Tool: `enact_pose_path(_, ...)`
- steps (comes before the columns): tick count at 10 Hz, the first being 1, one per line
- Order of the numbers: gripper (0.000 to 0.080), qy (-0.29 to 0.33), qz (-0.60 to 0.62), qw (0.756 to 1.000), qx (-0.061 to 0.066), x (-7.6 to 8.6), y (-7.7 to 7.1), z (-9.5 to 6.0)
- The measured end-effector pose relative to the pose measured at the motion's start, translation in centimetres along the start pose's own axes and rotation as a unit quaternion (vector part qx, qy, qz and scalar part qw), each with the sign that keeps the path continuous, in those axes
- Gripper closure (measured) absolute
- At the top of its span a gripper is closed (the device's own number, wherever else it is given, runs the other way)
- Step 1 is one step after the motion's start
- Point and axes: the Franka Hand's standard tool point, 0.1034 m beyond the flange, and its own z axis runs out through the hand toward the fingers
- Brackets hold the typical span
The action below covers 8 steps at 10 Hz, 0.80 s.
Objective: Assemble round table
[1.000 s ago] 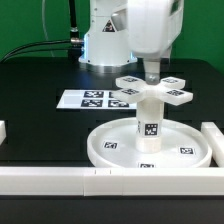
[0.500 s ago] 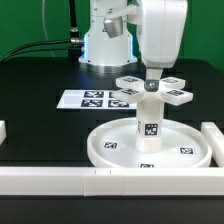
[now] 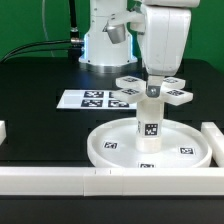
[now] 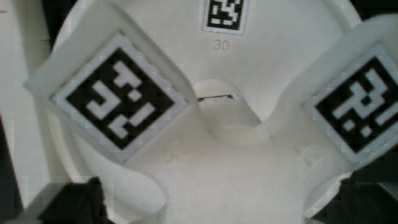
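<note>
A: Start with the biggest piece. Where is the round table now?

B: The large rimmed disc (image 3: 150, 147) lies flat on the black table (image 3: 40, 100), pushed up against the long white border rails (image 3: 60, 178) along the near edge and at the exterior view's right. The short cylindrical post (image 3: 149, 122) stands upright on its centre, a square tag on its side. The cross-shaped foot (image 3: 152, 91) sits on top of the post, level as far as I can judge, with tagged arms spreading out to each side.

A: And the arm?

B: The gripper (image 3: 153, 80) hangs straight down over the middle of the foot. Its fingertips are down among the arms, and the jaws are apart, not clamped on the foot. The wrist view looks down on white plastic only: tagged arms (image 4: 116, 90) fanning out and a small round hub (image 4: 217, 95) between them.

A: So what does the step ask for?

B: I judge it to be seating or turning the foot onto the post. Keep the wrist vertical and centred on the hub, press lightly, and let the rails brace the disc so it cannot slide. Any tilt could jam the joint or tip the post.

A: Anything smaller?

B: Small tags sit on the disc's floor. Behind the assembly lies the marker board (image 3: 92, 99), well apart from the disc.
</note>
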Motion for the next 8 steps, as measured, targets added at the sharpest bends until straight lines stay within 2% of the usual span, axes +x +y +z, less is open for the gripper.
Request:
enact_pose_path(6,0.0151,-0.003,0.006,1.0,0.009,-0.07,-0.41,0.97)
enact_pose_path(7,0.0271,-0.004,0.0,1.0,0.009,-0.18,-0.37,0.97)
enact_pose_path(8,0.0357,-0.004,-0.013,1.0,0.008,-0.71,-0.2,0.92)
